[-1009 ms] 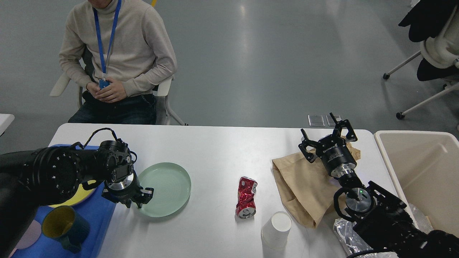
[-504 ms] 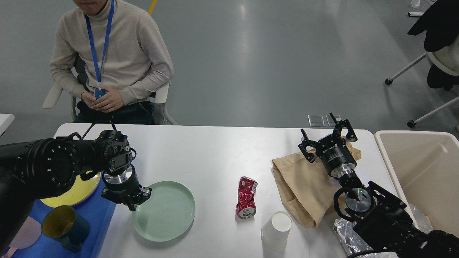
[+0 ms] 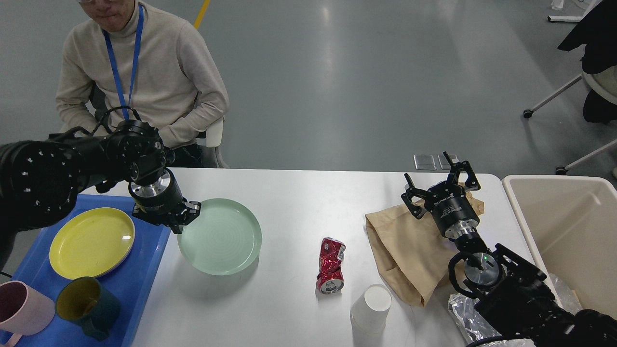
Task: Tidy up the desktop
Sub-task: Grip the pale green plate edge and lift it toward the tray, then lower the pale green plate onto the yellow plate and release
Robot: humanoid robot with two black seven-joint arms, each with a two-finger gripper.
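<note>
Left gripper (image 3: 185, 218) is clamped on the far-left rim of the green plate (image 3: 221, 236), fingers closed tight on the edge; plate looks lifted off the desktop (image 3: 299, 202), w/ a shadow under it on the white top. Desktop lies directly below that gripper and spreads rightward across the whole mid view. Right gripper (image 3: 441, 180) hangs over the far end of the brown paper bag (image 3: 407, 250) at the desktop's right side, fingers spread wide apart, nothing between them; can't tell if it touches the bag. Blue tray (image 3: 144, 284) sits at the desktop's left edge, just beside the green plate: inside it a yellow plate (image 3: 91, 242) at the far end, a dark green mug (image 3: 89, 306) w/ yellow inside at the near end, and a pink mug (image 3: 21, 308) at the near-left corner, partly cut by the view edge. Beige bin (image 3: 564, 226) stands right of the desktop, touching or nearly so; what shows of its inside is bare walls and some crumpled clear plastic at the near end. On the desktop btw plate and bag: crushed red can (image 3: 331, 265) lying on its side, and a white paper cup (image 3: 371, 308) standing near the front edge, just beside the bag. Crumpled foil (image 3: 465, 315) lies at the near-right corner under the right arm. Person in a beige sweater (image 3: 140, 77) w/ blue lanyard sits behind the far-left edge.
</note>
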